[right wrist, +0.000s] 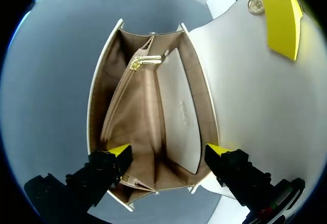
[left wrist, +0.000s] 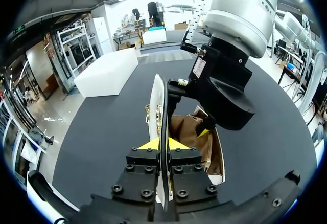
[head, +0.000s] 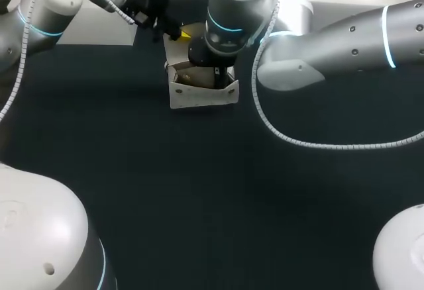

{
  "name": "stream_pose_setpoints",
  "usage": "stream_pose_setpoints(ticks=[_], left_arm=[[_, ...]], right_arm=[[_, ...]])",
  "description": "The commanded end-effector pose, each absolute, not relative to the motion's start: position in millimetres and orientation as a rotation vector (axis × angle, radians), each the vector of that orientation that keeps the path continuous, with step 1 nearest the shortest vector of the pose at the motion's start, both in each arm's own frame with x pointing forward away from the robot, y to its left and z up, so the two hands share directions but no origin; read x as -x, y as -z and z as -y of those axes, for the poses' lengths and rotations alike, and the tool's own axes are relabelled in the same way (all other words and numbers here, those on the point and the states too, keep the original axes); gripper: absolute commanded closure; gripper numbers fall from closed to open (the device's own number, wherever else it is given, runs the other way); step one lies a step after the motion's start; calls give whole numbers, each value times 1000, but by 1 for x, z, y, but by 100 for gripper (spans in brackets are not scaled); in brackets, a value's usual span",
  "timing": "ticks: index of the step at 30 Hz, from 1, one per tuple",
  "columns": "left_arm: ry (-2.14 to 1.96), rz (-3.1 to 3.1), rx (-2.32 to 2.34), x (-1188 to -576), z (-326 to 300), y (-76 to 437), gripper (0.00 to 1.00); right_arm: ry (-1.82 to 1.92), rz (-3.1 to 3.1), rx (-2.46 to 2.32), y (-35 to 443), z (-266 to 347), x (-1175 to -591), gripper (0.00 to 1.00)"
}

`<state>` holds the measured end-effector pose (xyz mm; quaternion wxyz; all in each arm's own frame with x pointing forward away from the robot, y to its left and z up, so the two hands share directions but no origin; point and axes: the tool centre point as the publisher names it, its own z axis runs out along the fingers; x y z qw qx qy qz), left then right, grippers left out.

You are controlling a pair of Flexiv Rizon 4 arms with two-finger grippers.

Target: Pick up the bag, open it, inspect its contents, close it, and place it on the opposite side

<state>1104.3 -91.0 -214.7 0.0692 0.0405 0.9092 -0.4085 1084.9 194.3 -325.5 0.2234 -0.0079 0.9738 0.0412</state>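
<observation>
No legible text in any view; bag (right wrist: 127,111) has a faint embossed mark on the pale panel (right wrist: 179,116) inside it, too small to read; a tiny line of print on the left gripper's yellow fingertip (right wrist: 240,81), just beside the gold snap (right wrist: 256,5), also unreadable; white sticker (left wrist: 198,67) on the black housing of the right arm (left wrist: 240,14) above the bag, print unresolvable; no numbers or signs on the table.

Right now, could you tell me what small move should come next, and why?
Probably lift the right gripper straight up, clear of the bag. It hangs open over the mouth, the lined interior in full view, while the left gripper is shut on the raised flap, which cannot fold down past it.
</observation>
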Motion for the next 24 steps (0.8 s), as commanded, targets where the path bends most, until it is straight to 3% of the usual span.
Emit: stream_pose_setpoints(ticks=[1,16,21,23,24], left_arm=[[1235,-2735,-126,-1105,90,216,100],[1222,-2720,-147,-1102,92,215,100],[1225,-2710,-156,-1100,91,213,100],[1225,-2705,-163,-1099,91,212,100],[1223,-2703,-167,-1099,91,212,100]], right_arm=[[-105,-2690,20,333,-194,-1088,0],[-114,-2645,-11,320,-192,-1091,0],[-116,-2625,-15,314,-192,-1092,25],[-118,-2614,-17,311,-193,-1092,47],[-121,-2606,-19,310,-193,-1092,50]])
